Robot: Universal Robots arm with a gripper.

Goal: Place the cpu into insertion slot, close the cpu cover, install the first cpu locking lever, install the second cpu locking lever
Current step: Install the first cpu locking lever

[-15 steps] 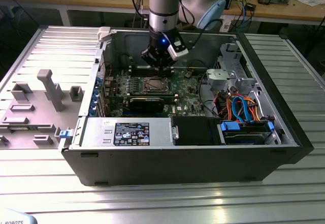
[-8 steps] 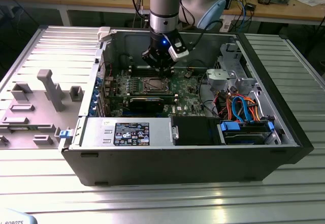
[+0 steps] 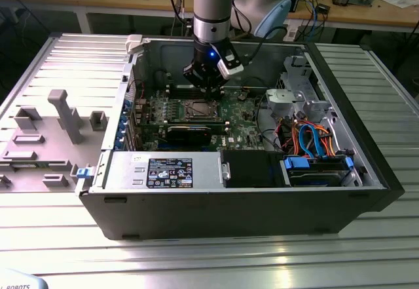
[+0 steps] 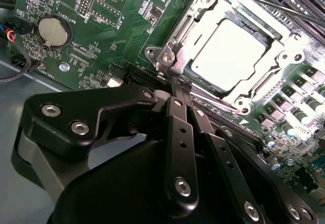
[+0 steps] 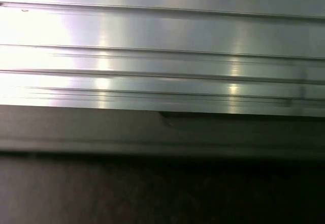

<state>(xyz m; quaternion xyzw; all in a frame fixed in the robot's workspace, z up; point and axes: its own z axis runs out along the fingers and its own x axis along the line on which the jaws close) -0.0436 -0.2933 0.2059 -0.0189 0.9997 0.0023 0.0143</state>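
I have the gripper (image 4: 179, 84) down inside the computer case (image 3: 366, 191), its fingers (image 4: 181, 132) squeezed together with nothing that I can see between them, tips right at the corner of the chip socket (image 4: 175, 41). The chip (image 4: 228, 54) sits in the socket in the middle of the green board (image 3: 245, 115), with the metal cover (image 4: 284, 56) down around it. If I push off to one side, the tips could slip and scratch the board or bend a thin lever.

You see the end effector (image 4: 175, 84) in matt black metal with shiny screws, the cpu (image 4: 229, 55) glossy silver, the cpu cover (image 4: 190, 18) bright bare metal, and the worktop (image 3: 216, 259) ribbed brushed aluminium.
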